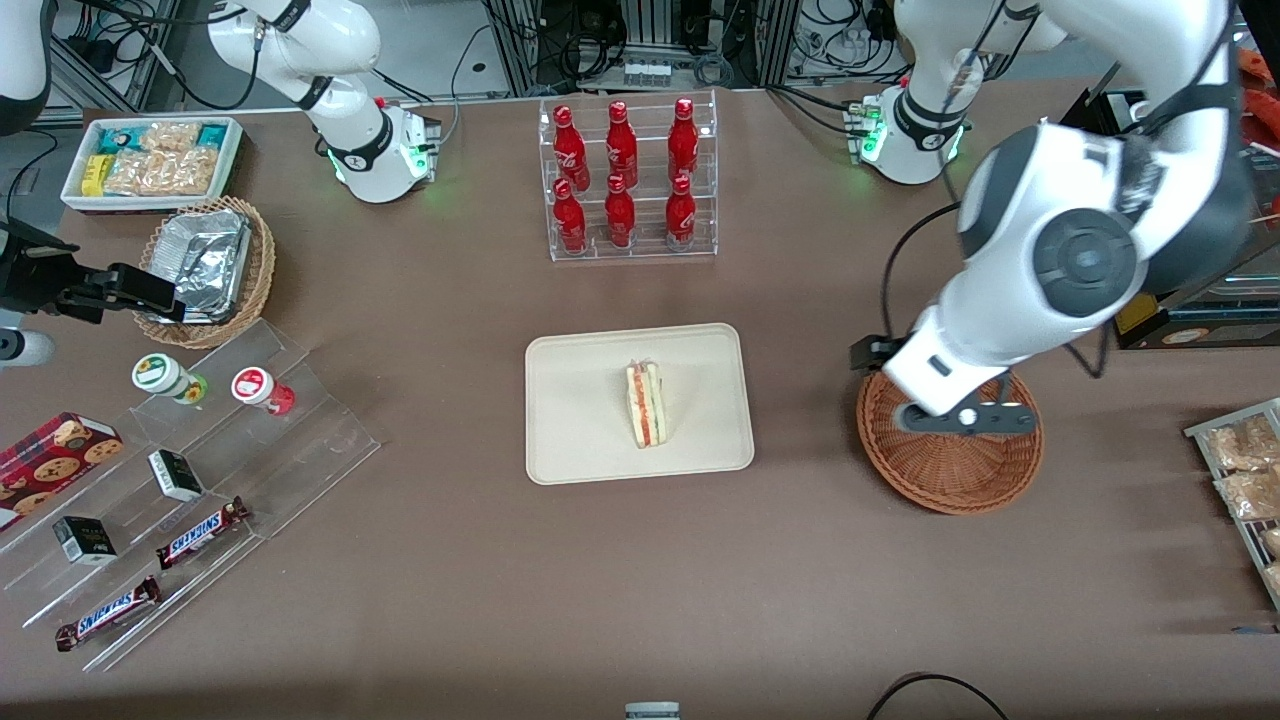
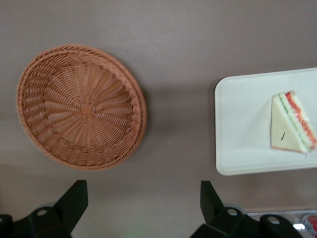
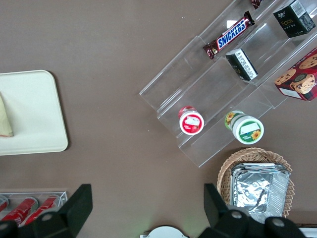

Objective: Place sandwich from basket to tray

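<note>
the pincer (image 2: pixel 138 208) hangs with its fingers apart above the basket (image 1: pixel 950 465), nothing between them. from it toward the tray (image 1: pixel 600 455) runs bare desk (image 1: pixel 800 560). on the tray only the sandwich (image 1: pixel 648 405) stands up. the rack of red bottles (image 1: pixel 628 180) rises well apart, farther from the front camera.

Robotics lab, cable-strewn racks (image 1: pixel 650 40), mock shop table (image 1: pixel 450 580)

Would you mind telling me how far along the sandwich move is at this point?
It looks finished: the sandwich lies on the tray, and the basket is empty. Nothing is in hand; the gripper hangs open above the basket, holding nothing. Little seems left beyond parking the arm.
</note>
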